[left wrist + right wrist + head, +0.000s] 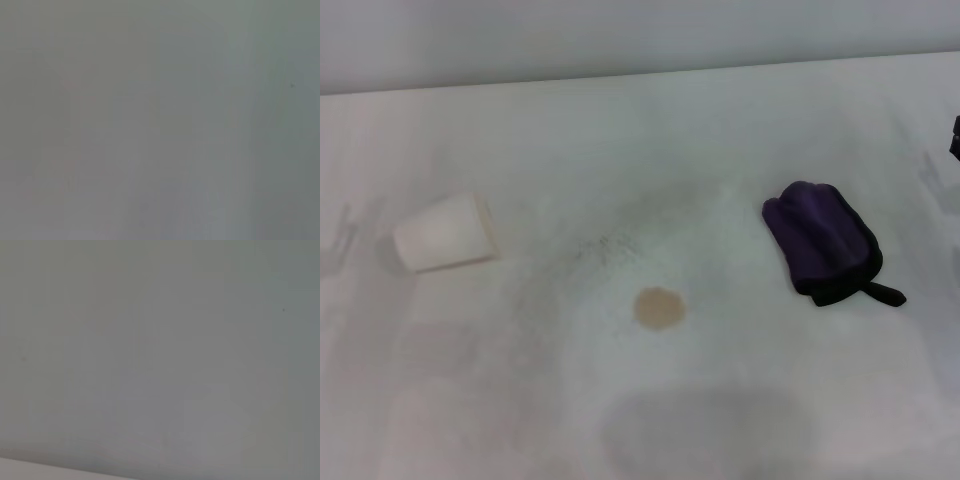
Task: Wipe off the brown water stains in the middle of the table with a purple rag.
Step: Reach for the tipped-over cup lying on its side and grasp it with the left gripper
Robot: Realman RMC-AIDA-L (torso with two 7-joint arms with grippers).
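So the table is lying broad and white across the head view, carrying faint grey smudges around its middle. On its left part a white paper cup is lying on its side, well apart from everything else. The purple rag is sitting bunched on the right part, its black loop tail trailing toward the near edge, with nothing holding it. The brown water stains are showing as one small tan blot near the middle, left of the rag and a little nearer the robot.

Neither gripper is showing clearly: only a dark sliver is peeking in at the far right edge (probably the right arm, though I cannot tell), and both wrist views are giving only blank grey, so I cannot tell how either set of fingers stands.

The step in hand is likely fetching the rag. Doing it well is probably meaning coming down over the thick bunched middle rather than the thin tail, then dragging the cloth flat across the blot.
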